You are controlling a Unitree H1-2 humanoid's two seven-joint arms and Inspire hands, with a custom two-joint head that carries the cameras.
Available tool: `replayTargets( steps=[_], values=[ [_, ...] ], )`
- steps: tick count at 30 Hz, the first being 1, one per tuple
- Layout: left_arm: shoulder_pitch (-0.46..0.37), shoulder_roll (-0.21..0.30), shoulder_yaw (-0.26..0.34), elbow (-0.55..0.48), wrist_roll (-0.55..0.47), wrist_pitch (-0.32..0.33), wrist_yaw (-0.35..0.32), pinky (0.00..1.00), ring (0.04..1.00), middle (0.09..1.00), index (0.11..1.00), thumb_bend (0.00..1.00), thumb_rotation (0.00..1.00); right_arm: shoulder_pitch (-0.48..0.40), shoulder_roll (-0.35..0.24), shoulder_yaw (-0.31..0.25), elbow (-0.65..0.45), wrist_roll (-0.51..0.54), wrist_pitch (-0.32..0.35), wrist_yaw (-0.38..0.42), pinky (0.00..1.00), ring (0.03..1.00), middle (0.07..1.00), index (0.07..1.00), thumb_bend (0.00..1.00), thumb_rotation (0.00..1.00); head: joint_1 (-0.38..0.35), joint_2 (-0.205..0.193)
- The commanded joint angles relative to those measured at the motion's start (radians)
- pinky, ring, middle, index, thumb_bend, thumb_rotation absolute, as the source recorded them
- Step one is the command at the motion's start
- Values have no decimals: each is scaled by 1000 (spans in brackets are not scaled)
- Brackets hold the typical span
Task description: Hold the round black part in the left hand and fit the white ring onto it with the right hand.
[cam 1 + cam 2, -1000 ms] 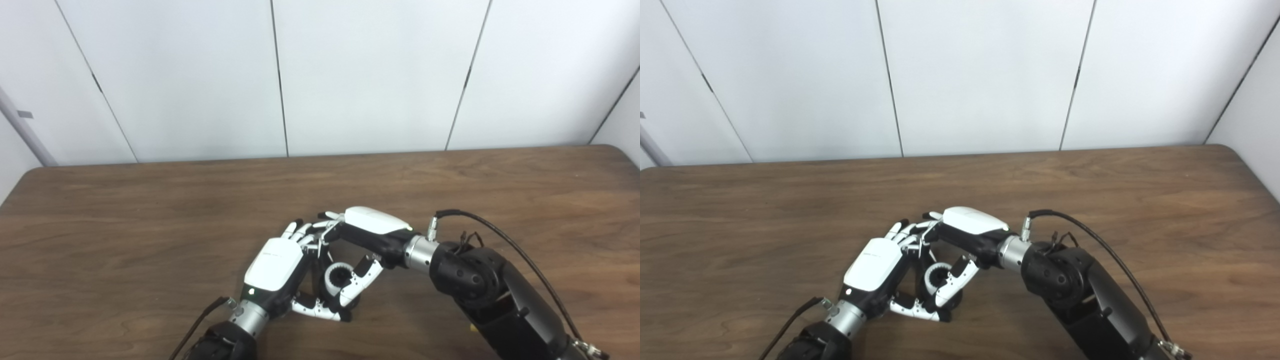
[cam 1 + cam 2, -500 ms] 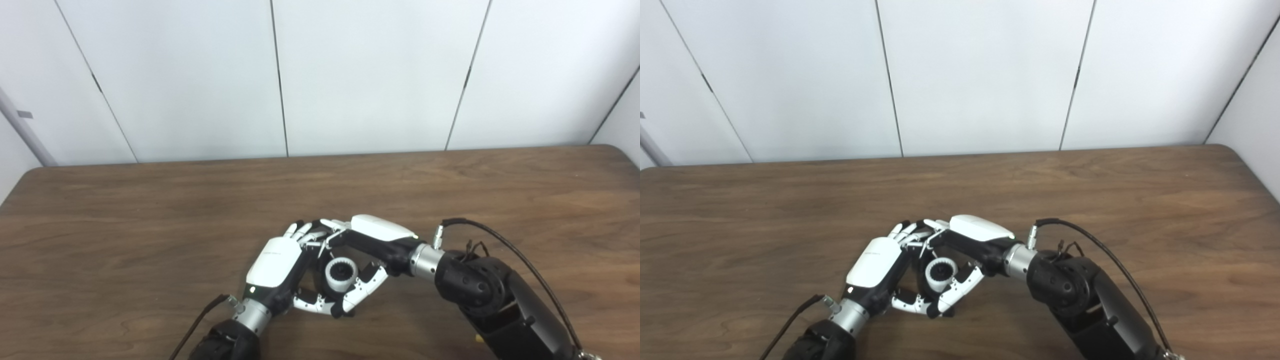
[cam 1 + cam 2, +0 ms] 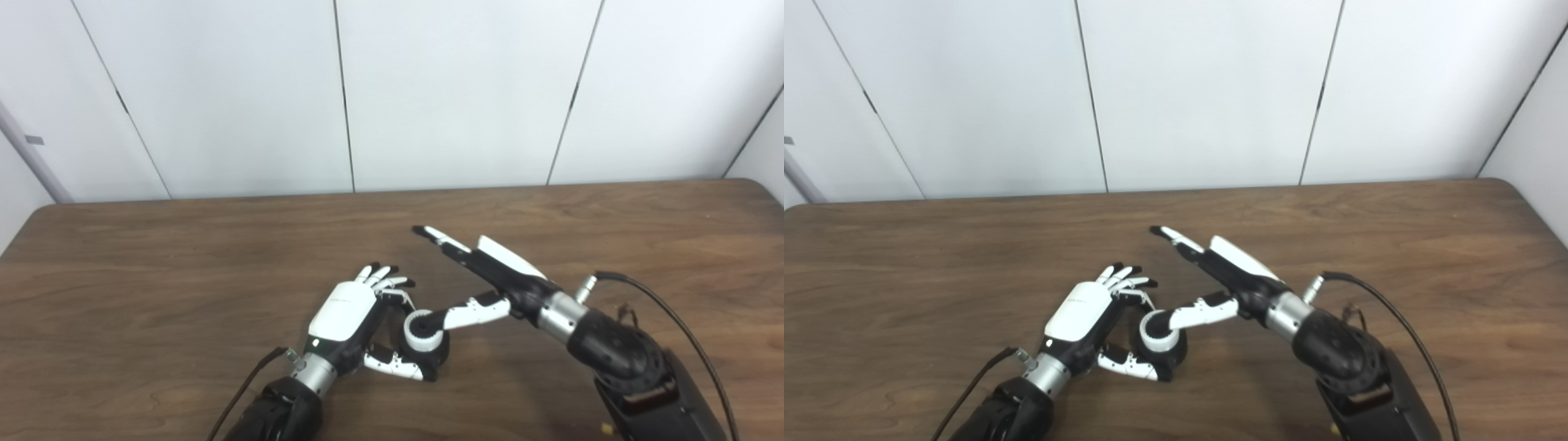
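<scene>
Both hands — left hand, right hand — had white shells, black-tipped fingers and silver wrists; the arms were black, each trailing a black cable — a green light glowed.

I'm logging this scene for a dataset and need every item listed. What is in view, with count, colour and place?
white ring: one, white with a dark centre, seated on top of the black part, near the table's front middle.
round black part: one, black, under the ring, mostly hidden.
table: one, dark brown wood, fills the lower picture.
wall panels: white, with dark seams, behind the table.
pole: one, grey, slanted, far left.
cables: two, black, one at each wrist.
left hand: white and black, curled around the black part, thumb under it.
right hand: white and black, fingers stretched apart, thumb tip on the ring.
</scene>
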Motion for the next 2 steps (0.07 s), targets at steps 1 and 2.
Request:
replayTargets(
  steps=[1,2],
  values=[
    [14,20,-18,84,46,22,-15,1000,939,832,477,522,48,-20,-9,-28,-44,29,-46,-41,971,1000,1000,1000,1000,694,1,-1],
    [12,21,-19,92,47,17,-6,1000,937,828,477,522,48,-12,-11,-40,-46,40,-49,-47,989,1000,1000,1000,1000,685,1,-4]
  ],
)
